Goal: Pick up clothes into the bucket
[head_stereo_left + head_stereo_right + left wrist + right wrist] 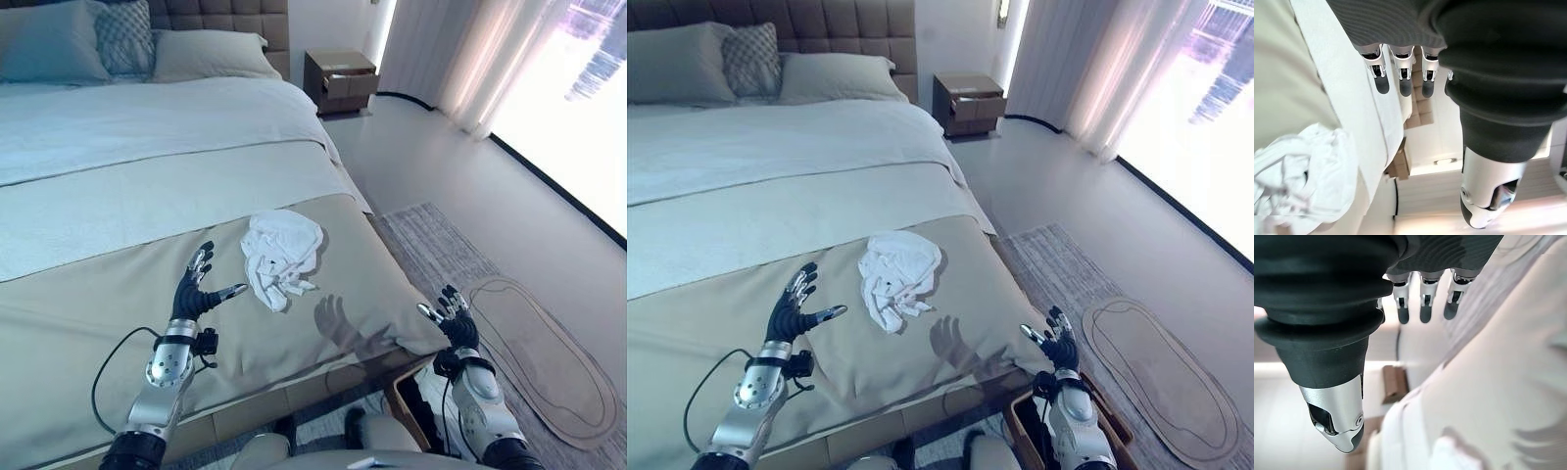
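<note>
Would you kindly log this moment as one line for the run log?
phase: reach | white garment: crumpled on bed | left hand: open beside it | right hand: open at bed corner

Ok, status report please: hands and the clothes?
Left hand open, beside white garment. Right hand open, off bed corner. Garment untouched on bed. Nothing in the way.

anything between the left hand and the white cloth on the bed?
Nothing visible. The left hand hovers open over bare bedspread, with the white cloth lying just to its right, apart from the fingers.
</note>
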Robot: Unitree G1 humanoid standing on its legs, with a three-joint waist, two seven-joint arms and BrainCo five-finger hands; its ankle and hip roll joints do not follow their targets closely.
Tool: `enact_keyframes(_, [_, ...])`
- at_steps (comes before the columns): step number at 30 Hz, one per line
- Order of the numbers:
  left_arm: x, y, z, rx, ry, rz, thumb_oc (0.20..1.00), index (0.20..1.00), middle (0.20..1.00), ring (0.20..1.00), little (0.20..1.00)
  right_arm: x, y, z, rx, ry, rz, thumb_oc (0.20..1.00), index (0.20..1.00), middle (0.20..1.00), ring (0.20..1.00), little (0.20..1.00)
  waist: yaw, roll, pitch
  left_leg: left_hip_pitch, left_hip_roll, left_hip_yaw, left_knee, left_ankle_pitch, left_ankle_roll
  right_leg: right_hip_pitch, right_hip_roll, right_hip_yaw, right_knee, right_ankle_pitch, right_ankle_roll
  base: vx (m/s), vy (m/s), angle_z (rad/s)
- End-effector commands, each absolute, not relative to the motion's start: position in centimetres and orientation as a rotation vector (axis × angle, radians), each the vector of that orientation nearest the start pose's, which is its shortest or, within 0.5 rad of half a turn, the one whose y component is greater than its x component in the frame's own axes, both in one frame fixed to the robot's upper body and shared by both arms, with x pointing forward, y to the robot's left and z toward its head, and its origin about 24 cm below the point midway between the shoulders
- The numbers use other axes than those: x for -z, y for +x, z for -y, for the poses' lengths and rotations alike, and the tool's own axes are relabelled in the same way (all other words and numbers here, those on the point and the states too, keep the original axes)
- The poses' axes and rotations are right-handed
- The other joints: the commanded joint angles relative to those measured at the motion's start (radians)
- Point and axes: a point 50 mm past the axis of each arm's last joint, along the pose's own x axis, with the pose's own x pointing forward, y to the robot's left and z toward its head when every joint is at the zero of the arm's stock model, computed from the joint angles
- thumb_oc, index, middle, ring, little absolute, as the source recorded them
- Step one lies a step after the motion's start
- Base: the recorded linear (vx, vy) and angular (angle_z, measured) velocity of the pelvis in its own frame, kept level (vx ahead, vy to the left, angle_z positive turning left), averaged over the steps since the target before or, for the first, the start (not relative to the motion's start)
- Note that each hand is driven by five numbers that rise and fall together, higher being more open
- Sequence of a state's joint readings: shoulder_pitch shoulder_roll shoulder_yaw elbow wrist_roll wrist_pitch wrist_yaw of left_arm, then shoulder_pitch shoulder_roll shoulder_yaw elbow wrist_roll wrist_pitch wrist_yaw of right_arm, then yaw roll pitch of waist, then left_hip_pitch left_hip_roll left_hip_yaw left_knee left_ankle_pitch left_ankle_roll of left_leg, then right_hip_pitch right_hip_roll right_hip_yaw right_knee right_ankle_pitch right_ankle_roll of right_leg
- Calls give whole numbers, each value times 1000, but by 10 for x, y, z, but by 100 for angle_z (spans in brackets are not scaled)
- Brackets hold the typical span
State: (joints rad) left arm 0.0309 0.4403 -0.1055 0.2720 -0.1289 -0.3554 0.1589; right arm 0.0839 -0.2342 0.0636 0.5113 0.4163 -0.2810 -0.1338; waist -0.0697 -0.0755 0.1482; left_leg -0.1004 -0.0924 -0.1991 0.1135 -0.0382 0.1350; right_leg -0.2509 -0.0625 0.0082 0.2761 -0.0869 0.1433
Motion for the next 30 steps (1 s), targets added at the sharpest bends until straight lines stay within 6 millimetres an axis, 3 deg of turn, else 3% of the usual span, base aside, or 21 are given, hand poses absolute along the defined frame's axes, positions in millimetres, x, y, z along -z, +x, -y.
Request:
enact_keyframes(1, [-51,260,-217,-45,374,208,1000,1000,1000,1000,1000,32,215,235,327,159,-151,1000,1000,1000,1000,1000,-23,-17,22,138,-24,-2,-53,-47,-76,47,-8,20,-138,190,9,33,-74,54])
enact_keyframes(7, [-75,290,-203,-59,487,315,1000,1000,1000,1000,1000,22,224,238,335,185,-96,1000,1000,1000,1000,1000,-53,-22,70,-3,1,10,-3,-43,-107,-17,-1,18,-157,185,-6,-38,-94,5])
enact_keyframes(10, [-81,298,-200,-74,532,342,1000,1000,1000,1000,1000,18,225,241,336,177,-77,1000,1000,1000,1000,1000,-69,-42,110,-123,0,40,265,-115,-136,-16,-19,1,-144,165,-28,18,-93,32])
enact_keyframes(11, [-81,298,-200,-74,532,342,1000,1000,1000,1000,1000,18,226,241,336,177,-77,1000,1000,1000,1000,1000,-69,-40,109,-127,1,40,270,-118,-136,-18,-18,0,-143,164,-28,-59,-78,23])
enact_keyframes(12, [-90,304,-196,-82,544,386,1000,1000,1000,1000,1000,10,231,243,322,146,-45,1000,1000,1000,1000,1000,-74,-40,144,-224,44,88,393,-85,-166,-6,-21,-27,-136,151,-41,-98,-34,1])
enact_keyframes(14, [-98,310,-195,-108,569,421,1000,1000,1000,1000,1000,-2,241,242,316,131,12,1000,1000,1000,1000,1000,-69,-40,164,-303,75,123,311,-57,-166,-13,-30,-36,-141,152,-37,-88,16,19])
enact_keyframes(15, [-103,313,-199,-141,601,441,1000,1000,1000,1000,1000,-8,246,237,298,139,42,1000,1000,1000,1000,1000,-55,-34,176,-330,88,116,246,-7,-168,-32,-21,-33,-143,158,-31,-17,68,40])
enact_keyframes(17, [-109,312,-206,-181,640,462,1000,1000,1000,1000,1000,-15,248,231,272,146,72,1000,1000,1000,1000,1000,-61,-34,181,-322,107,146,202,-1,-163,-86,-21,-22,-130,164,-30,-44,73,3])
enact_keyframes(21, [-137,322,-212,-259,799,578,1000,1000,1000,1000,1000,-33,260,221,246,169,159,1000,1000,1000,1000,1000,-64,-37,216,-378,93,186,132,37,-145,-210,-30,-2,-125,194,-17,-89,169,-25])
enact_keyframes(25, [-162,329,-224,-345,929,653,1000,1000,1000,1000,1000,-43,265,216,222,180,198,1000,1000,1000,1000,1000,-65,-48,252,-425,91,207,137,43,-143,-253,-49,1,-129,210,-9,-61,95,-11])
enact_keyframes(26, [-182,335,-235,-427,1041,696,1000,1000,1000,1000,1000,-45,266,212,209,183,209,1000,1000,1000,1000,1000,-68,-54,279,-462,87,213,158,30,-142,-277,-57,-1,-128,214,-2,-74,82,-3])
enact_keyframes(29, [-198,339,-241,-490,1112,731,1000,1000,1000,1000,1000,-50,268,211,201,175,230,1000,1000,1000,1000,1000,-78,-57,294,-506,77,212,175,34,-141,-308,-68,-6,-129,224,1,-38,57,1])
enact_keyframes(30, [-216,342,-249,-568,1201,761,1000,1000,1000,1000,1000,-52,268,212,200,165,238,1000,1000,1000,1000,1000,-85,-55,310,-537,72,209,193,22,-140,-329,-74,-10,-125,224,4,-25,35,7])
